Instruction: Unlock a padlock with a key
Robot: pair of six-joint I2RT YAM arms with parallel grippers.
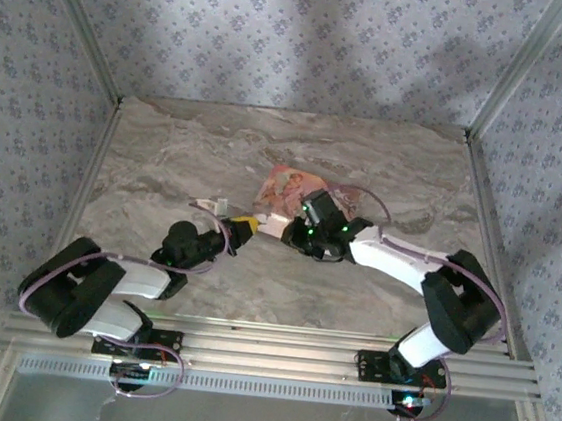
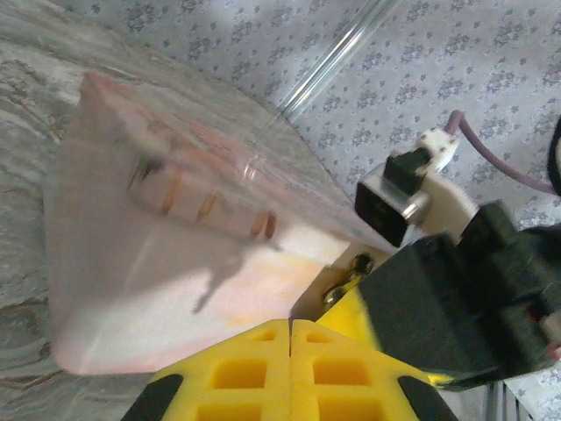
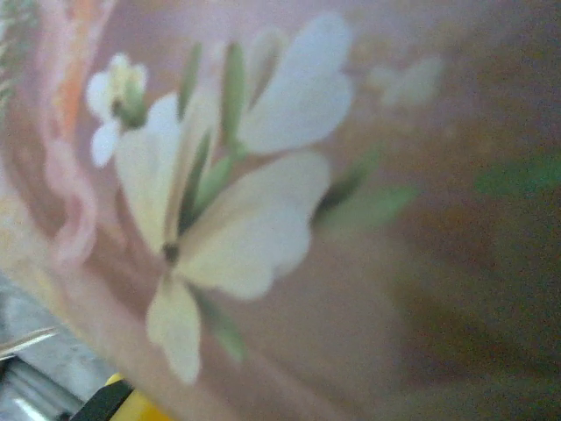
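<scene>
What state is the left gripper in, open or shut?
Shut: on the left gripper the yellow fingers meet along a thin seam, no gap. Whether they pinch anything, cannot tell.

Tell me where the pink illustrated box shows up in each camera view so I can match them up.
Top external: the pink box lies mid-table, just right of centre.
Left wrist: it looms close up, left of centre, pale and blurred.
Right wrist: its flower picture is right up against the lens, blurred.
Shared landmark: the marble table under the box, at the left edge of both wrist views.
</scene>
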